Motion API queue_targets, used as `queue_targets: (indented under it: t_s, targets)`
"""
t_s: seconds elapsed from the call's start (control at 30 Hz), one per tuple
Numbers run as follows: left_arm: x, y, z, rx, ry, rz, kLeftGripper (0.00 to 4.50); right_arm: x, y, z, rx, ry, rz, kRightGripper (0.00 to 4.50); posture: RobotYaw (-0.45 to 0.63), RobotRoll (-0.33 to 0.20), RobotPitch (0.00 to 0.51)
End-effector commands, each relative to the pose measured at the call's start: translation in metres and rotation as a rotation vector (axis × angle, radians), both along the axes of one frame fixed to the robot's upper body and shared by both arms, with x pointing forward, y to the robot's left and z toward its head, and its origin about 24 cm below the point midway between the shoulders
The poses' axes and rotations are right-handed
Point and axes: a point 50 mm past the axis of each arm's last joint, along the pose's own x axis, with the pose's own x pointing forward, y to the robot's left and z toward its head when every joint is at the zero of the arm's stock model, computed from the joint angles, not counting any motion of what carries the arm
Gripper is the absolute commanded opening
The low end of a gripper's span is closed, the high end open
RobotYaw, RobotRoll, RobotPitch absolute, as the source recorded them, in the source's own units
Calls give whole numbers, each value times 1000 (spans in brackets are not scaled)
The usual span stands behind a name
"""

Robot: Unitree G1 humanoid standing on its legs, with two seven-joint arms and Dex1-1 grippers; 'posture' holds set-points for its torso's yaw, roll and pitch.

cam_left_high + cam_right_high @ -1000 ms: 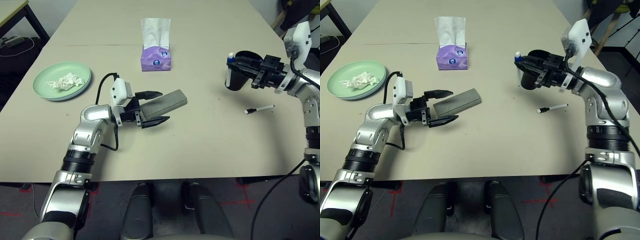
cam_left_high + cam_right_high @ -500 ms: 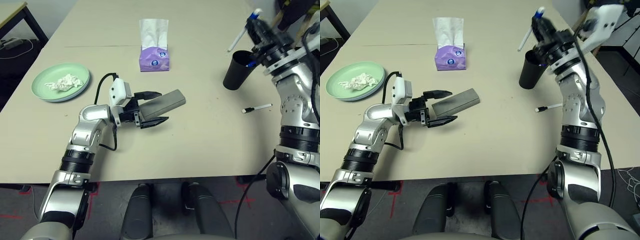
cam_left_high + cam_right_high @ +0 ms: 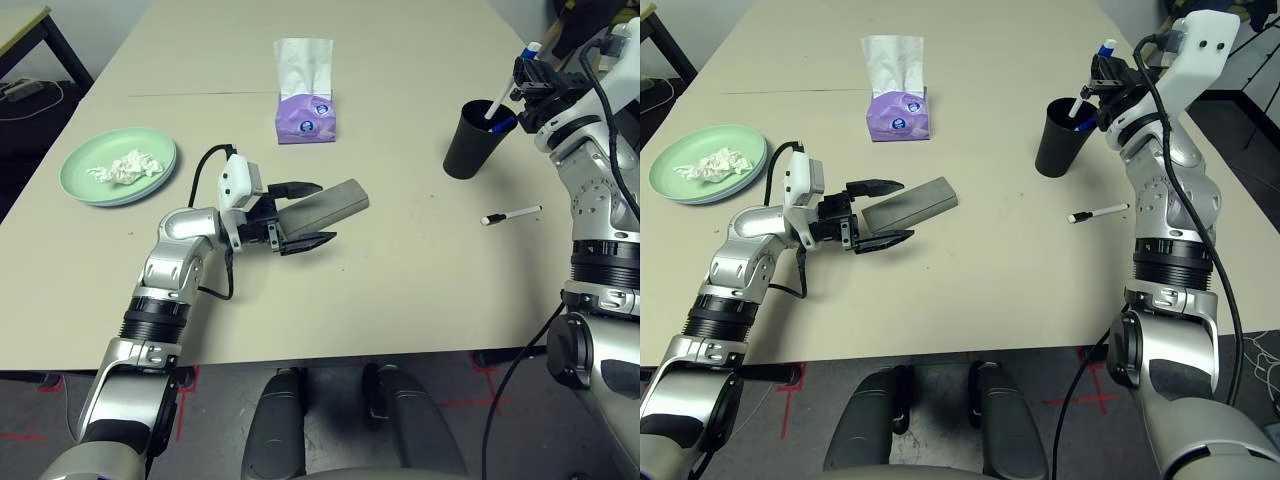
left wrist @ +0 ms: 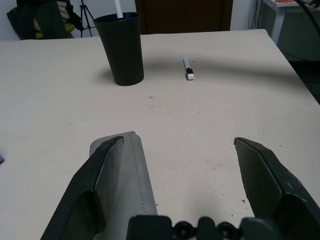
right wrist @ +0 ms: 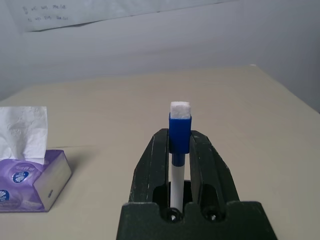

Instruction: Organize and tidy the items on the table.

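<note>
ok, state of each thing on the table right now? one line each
Long grey glasses case: closed, flat, between the open left gripper fingers.
Black cup: upright, blue-capped white marker lowered into it.
Right gripper: shut on that marker.
Black-capped white marker: lying loose on the beige table.
Purple tissue box: upright, tissue sticking out.
Pale green round plate: holds crumpled white tissue wad.
</note>
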Motion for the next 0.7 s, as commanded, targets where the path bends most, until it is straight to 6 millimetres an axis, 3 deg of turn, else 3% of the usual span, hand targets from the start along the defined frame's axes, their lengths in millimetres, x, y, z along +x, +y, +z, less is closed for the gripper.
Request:
queue_targets:
  t_s: [0.03,0.23,0.33,0.47,0.7]
  targets:
    - [-2,1,-2,13,7,-5,4500,1,0,-1,-46,21,-1,1170,31,0,158]
    - [-3,1,-3,14,7,-2,4500,1,-1,-1,-84,31,22,3293,35,0,160]
    - [-3,1,-3,12,7,-2,4500,-2,3,5,-117,-12,149,4460,36,0,162]
    - [-3,1,-4,11,7,-3,4500,-13,15,8,-313,-9,507,4460,42,0,165]
    - [-8,-2,-7,-2,6,4,4500,-28,8,-23,-794,288,918,4460,71,0,172]
